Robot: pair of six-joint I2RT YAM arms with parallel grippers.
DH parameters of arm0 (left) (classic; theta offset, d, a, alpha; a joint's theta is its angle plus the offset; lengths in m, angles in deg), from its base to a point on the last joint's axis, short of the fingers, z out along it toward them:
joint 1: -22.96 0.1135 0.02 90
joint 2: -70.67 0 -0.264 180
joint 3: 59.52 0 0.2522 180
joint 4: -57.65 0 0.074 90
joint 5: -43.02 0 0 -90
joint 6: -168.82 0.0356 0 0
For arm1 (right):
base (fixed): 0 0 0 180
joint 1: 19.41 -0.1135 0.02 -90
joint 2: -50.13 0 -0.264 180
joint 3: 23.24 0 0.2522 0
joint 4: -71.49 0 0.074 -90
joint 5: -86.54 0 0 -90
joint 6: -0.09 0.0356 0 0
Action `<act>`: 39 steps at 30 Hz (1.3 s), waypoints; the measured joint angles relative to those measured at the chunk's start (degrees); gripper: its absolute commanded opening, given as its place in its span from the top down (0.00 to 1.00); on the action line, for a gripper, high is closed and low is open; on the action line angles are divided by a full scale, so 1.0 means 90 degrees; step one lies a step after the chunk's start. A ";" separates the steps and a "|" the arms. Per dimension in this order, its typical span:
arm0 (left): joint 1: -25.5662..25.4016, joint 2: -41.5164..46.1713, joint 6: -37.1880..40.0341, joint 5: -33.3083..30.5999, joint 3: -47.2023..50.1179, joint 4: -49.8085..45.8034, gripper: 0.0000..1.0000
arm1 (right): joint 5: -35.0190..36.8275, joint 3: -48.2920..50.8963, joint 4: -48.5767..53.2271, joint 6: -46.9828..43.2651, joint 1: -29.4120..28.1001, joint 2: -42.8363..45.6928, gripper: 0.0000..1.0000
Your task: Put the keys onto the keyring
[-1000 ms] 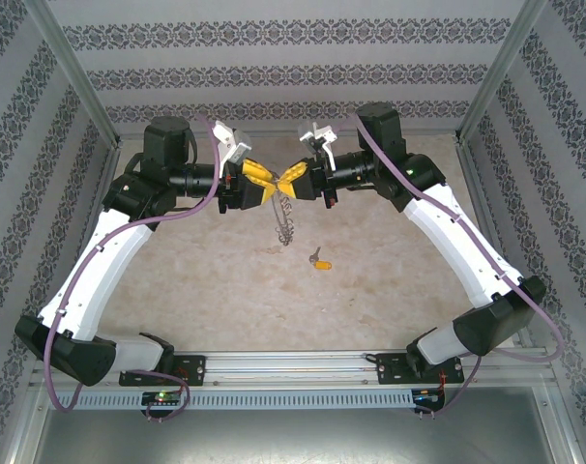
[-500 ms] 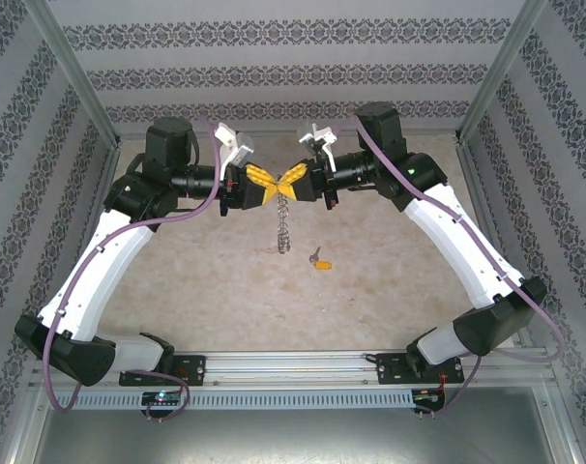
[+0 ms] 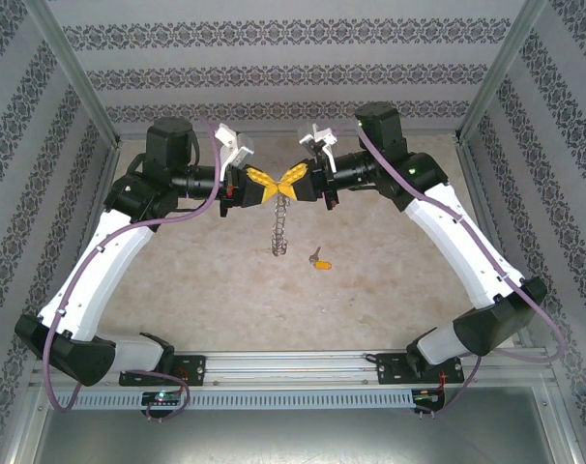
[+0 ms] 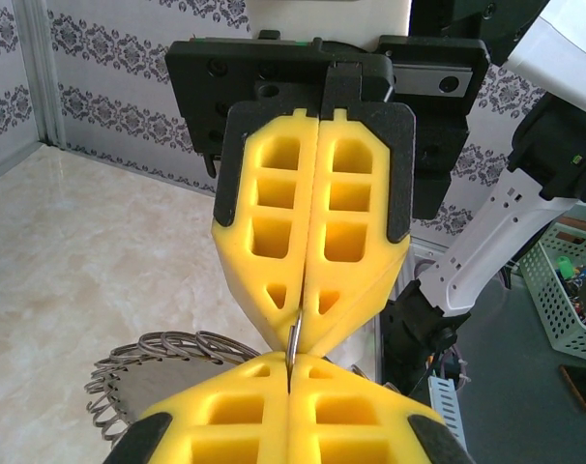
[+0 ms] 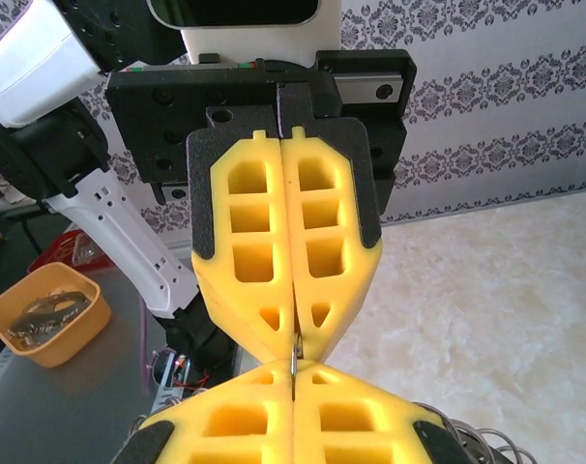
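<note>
My left jaws have closed since a second ago. Both pairs now pinch the keyring point(image 3: 278, 232) tip to tip, mid-scene above the counter point(image 3: 390, 280) — the key point(image 3: 318, 259) lies just right.

Damask-striped walls point(image 3: 293, 39) enclose a beige marbled tabletop point(image 3: 370, 290).
</note>
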 measured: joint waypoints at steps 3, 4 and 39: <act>0.0000 -0.0002 -0.0002 -0.0019 0.0000 0.0005 1.00 | 0.0078 0.0000 -0.0007 0.0029 -0.0019 0.0015 0.66; 0.0002 -0.0010 -0.0002 -0.0022 0.0000 0.0010 1.00 | 0.0124 0.0000 -0.0027 0.0036 -0.0029 0.0034 0.64; 0.0143 -0.0017 -0.1520 0.0663 0.0522 0.2198 1.00 | 0.0780 0.0488 -0.0848 0.0644 0.0170 0.0673 0.85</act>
